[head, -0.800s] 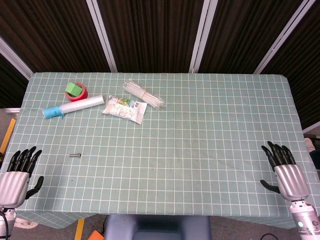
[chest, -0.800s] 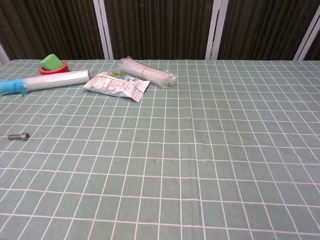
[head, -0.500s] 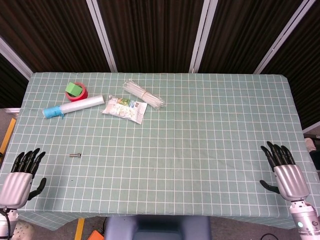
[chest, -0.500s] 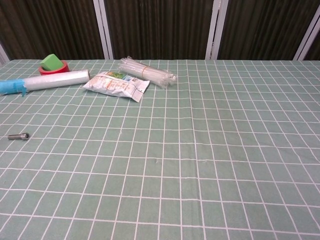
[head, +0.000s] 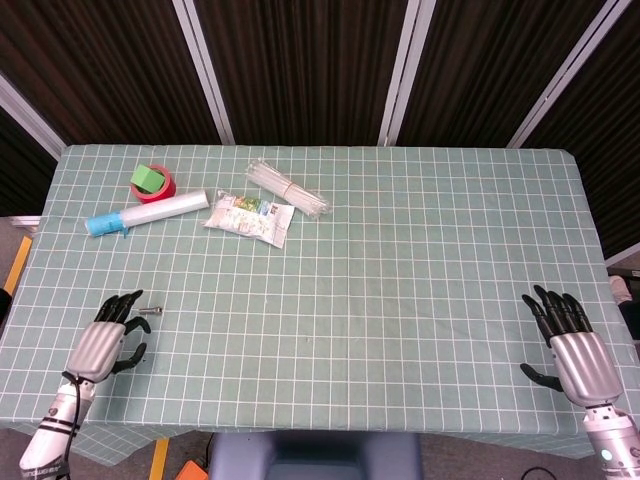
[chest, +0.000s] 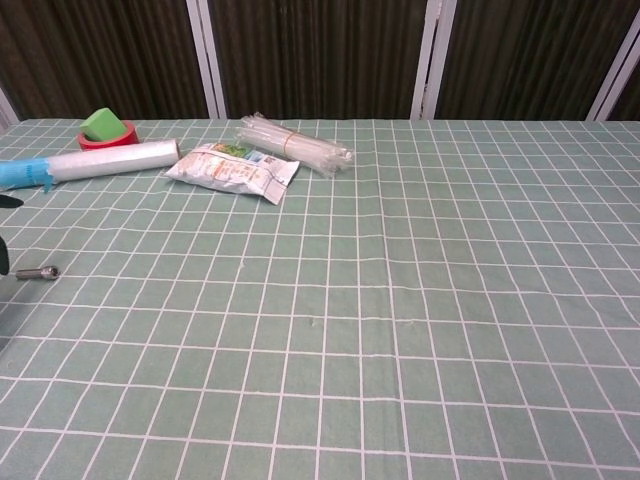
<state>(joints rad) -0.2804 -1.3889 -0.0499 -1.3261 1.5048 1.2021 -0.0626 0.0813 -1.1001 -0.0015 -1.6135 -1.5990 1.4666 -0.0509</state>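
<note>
Fingers (head: 128, 298) of the left hand (head: 103, 340) are seen spread and released, nothing being held; a small bolt (head: 151, 311) is found just beyond their tips, apart from them. Nothing is grasped by the right hand (head: 572, 345) either, its fingers (head: 553, 305) fanned apart, well away from the bolt.

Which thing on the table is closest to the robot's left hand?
The little metal bolt. It lies alone on the checked cloth, just past the left hand. The plastic roll, snack bag and tape lie much farther back.
</note>
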